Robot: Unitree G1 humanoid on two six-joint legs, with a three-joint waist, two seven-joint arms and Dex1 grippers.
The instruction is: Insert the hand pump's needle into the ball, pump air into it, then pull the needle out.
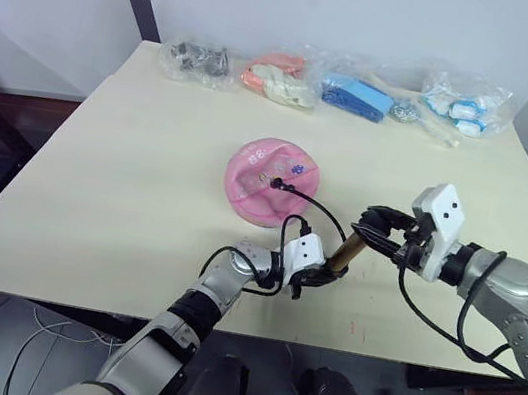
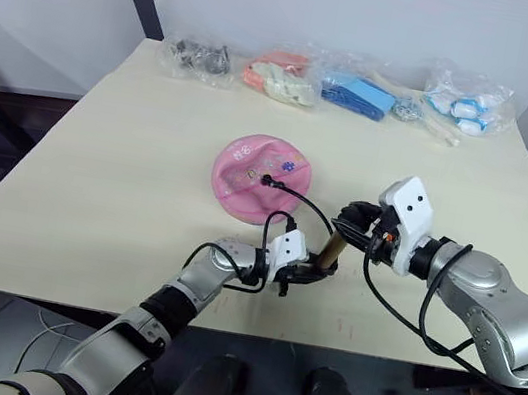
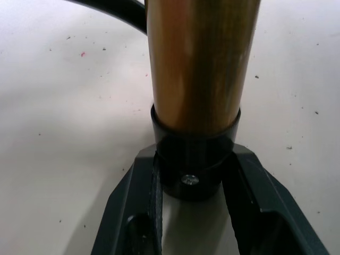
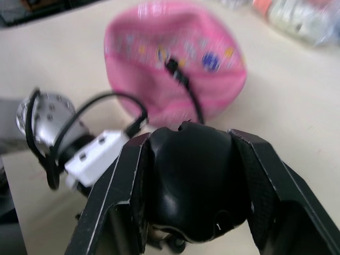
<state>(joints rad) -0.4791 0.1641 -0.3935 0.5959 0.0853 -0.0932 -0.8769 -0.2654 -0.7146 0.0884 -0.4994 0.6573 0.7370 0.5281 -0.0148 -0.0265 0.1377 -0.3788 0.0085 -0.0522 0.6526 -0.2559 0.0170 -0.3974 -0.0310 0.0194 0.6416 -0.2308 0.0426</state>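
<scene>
Head views: I see the ball (image 1: pixel 271 181) caved in mid-tabletop (image 1: pixel 124 184), the needle (image 1: pixel 276 182) seated in its valve, the hand pump (image 1: pixel 342 254) near and right of it.

Left wrist: my left end effector (image 3: pixel 194 175) clamps the pump's base cap.

Right wrist: my right end effector (image 4: pixel 194 186) grips the T-handle. An off-axis stroke could tug the hose (image 1: pixel 318 210) and unseat the needle

L arm reaches fwd low, left pincer (image 1: pixel 316 275) clamped on hand pump (image 1: pixel 343 254) base cap. R arm bent inward, right pincer (image 1: pixel 378 227) clamped on pump's T-handle.
</scene>
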